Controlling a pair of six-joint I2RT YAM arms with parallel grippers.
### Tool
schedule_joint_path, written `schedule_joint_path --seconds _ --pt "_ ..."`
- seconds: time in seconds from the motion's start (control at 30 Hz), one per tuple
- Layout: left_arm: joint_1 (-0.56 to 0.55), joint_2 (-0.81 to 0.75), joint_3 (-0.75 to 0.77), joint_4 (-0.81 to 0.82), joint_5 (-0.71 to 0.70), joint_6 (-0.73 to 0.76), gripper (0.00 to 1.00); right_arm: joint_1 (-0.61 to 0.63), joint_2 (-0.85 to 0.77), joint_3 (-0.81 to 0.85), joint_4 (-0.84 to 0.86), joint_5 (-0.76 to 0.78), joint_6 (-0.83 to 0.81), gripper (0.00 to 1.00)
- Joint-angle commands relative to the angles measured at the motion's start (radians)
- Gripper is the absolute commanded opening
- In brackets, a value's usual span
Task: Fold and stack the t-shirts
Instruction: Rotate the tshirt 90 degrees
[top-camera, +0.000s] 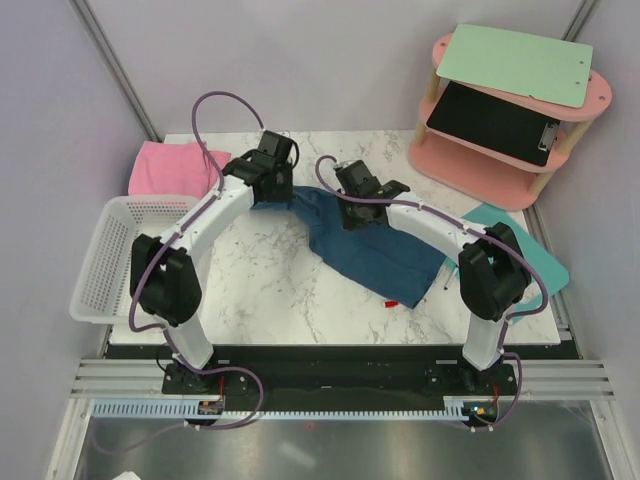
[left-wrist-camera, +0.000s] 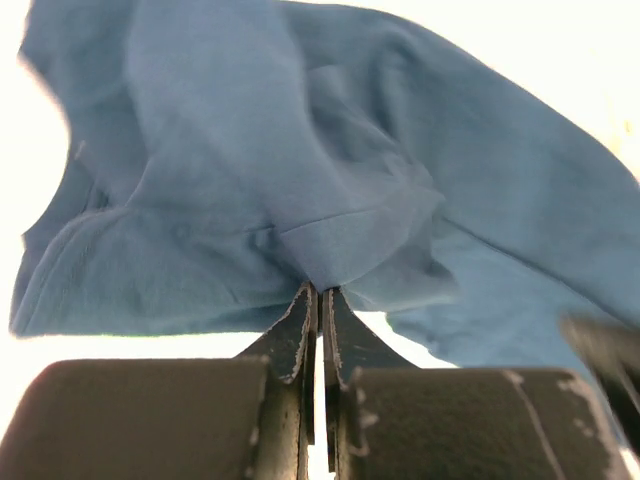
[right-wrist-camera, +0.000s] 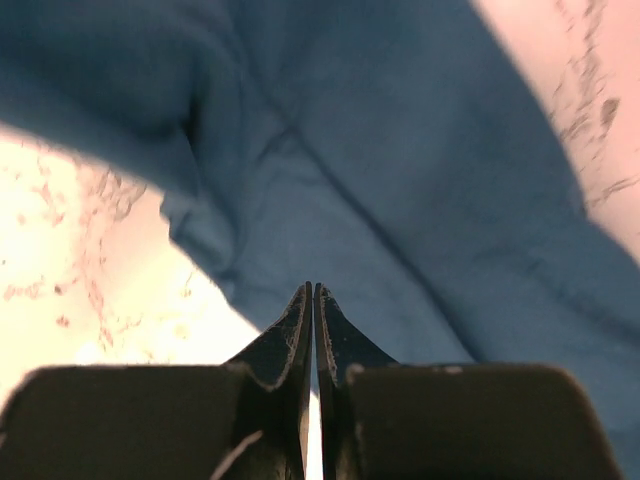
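The teal-blue t-shirt (top-camera: 365, 250) lies crumpled across the middle of the marble table (top-camera: 270, 290). My left gripper (top-camera: 275, 192) is at its far left corner. In the left wrist view that gripper (left-wrist-camera: 322, 290) is shut on a pinch of the shirt (left-wrist-camera: 300, 150), and the cloth gathers into the tips. My right gripper (top-camera: 348, 208) is over the shirt's upper middle. In the right wrist view it (right-wrist-camera: 313, 288) is shut with its tips in the air above the shirt (right-wrist-camera: 400, 180), which looks flat there. The pink t-shirt (top-camera: 165, 165) lies bunched at the far left corner.
A white mesh basket (top-camera: 105, 255) hangs over the table's left edge. A pink two-tier shelf (top-camera: 510, 130) with a green board and a black clipboard stands at the back right. The turquoise mat (top-camera: 530, 255) lies at the right edge under my right arm.
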Motion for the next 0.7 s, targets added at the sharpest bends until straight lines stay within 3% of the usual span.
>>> schedule_joint_path --seconds 0.0,0.23,0.27,0.3,0.33,0.43,0.57,0.67 --pt "-0.044 -0.030 -0.109 0.051 -0.024 -0.073 0.04 -0.029 0.069 0.069 0.029 -0.027 -0.019 0.09" --pt "-0.019 0.067 -0.044 -0.162 -0.176 -0.086 0.09 -0.055 0.133 0.131 0.034 -0.045 -0.025 0.09" --pt "-0.017 0.067 -0.064 -0.177 -0.181 -0.102 0.16 -0.058 0.144 0.135 0.032 -0.050 -0.027 0.09" --pt "-0.014 0.052 -0.082 -0.177 -0.185 -0.110 0.33 -0.061 0.147 0.143 0.032 -0.050 -0.027 0.09" --pt "-0.013 0.039 -0.101 -0.177 -0.191 -0.122 0.60 -0.063 0.150 0.147 0.036 -0.053 -0.031 0.09" --pt "-0.013 0.007 -0.149 -0.174 -0.216 -0.141 0.84 -0.064 0.177 0.181 0.039 -0.070 -0.037 0.09" --pt "-0.010 -0.018 -0.168 -0.176 -0.227 -0.130 0.88 -0.064 0.219 0.210 0.036 -0.082 -0.044 0.09" --pt "-0.011 -0.050 -0.196 -0.176 -0.231 -0.141 0.77 -0.067 0.240 0.226 0.036 -0.082 -0.040 0.09"
